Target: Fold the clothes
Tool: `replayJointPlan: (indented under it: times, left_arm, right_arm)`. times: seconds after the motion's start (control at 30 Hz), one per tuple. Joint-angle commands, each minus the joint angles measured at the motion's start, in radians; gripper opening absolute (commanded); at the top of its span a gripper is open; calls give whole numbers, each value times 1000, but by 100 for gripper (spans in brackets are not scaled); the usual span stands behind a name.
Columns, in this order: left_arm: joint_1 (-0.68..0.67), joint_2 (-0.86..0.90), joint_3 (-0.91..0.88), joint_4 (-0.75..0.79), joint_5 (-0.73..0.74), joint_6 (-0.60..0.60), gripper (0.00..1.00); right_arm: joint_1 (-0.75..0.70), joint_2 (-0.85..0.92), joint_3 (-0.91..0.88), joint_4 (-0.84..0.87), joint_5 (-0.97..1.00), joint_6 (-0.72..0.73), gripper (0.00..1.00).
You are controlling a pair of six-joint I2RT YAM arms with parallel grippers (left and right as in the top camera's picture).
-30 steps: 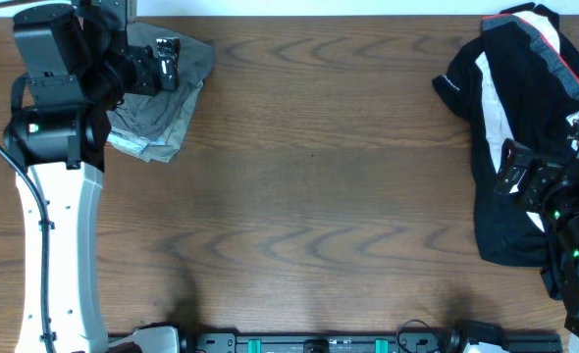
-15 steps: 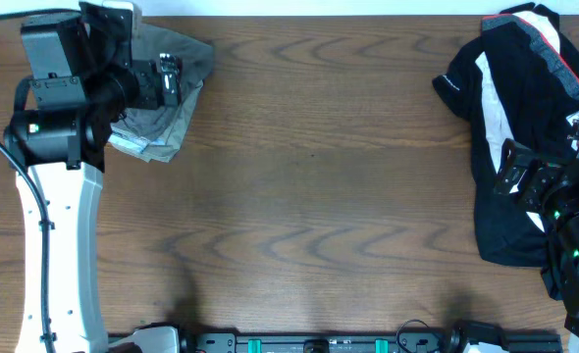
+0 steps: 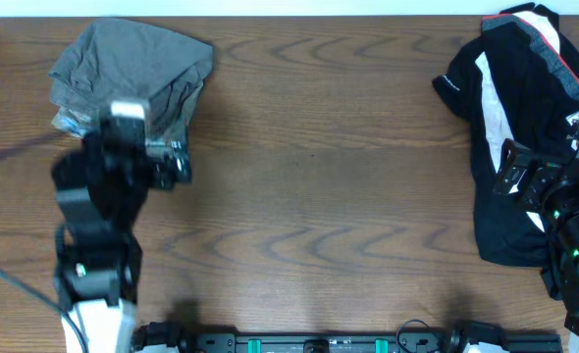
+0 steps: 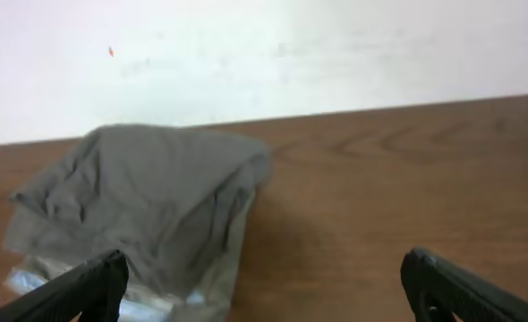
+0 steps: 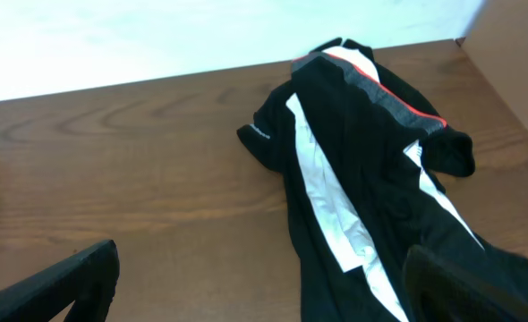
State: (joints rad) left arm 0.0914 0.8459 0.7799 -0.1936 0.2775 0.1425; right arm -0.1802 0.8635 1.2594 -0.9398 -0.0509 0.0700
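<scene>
Black top (image 3: 486, 226) lies partly hidden (under right arm (image 3: 574, 245)).

— Where does the overhead sit?
— Straight above the table (image 3: 319, 147), looking down, far enough back to take in the whole top.
— And the wrist views?
— Both well above the table, looking slantwise down, facing 12 o'clock. The left is close on the grey shorts (image 4: 148, 197), overhead's 10 o'clock. The right is near the black top (image 5: 353, 179), overhead's 3 o'clock.
</scene>
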Motion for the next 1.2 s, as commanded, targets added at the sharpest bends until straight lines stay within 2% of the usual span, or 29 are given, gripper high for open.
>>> replayJointPlan:
  times: [0.0, 0.2, 0.53, 0.83, 1.13, 1.17]
  left_arm:
    - [5, -138, -162, 47, -9, -42, 98]
    - [3, -341, -370, 159, -8, -111, 98]
    - [1, -604, -606, 284, -5, -115, 98]
    - [-23, -726, -710, 410, -6, -114, 98]
    - [-23, -832, -778, 412, -47, -110, 98]
    - [-23, -847, -776, 374, -51, -111, 98]
  right_arm:
    - [-2, -1, 0, -1, 10, -12, 99]
    - [-2, -1, 0, -1, 10, -12, 99]
    - [-2, -1, 0, -1, 10, -12, 99]
    - [-2, -1, 0, -2, 10, -12, 99]
    - [-2, -1, 0, -55, 10, -12, 99]
    - [-2, -1, 0, -63, 10, -12, 99]
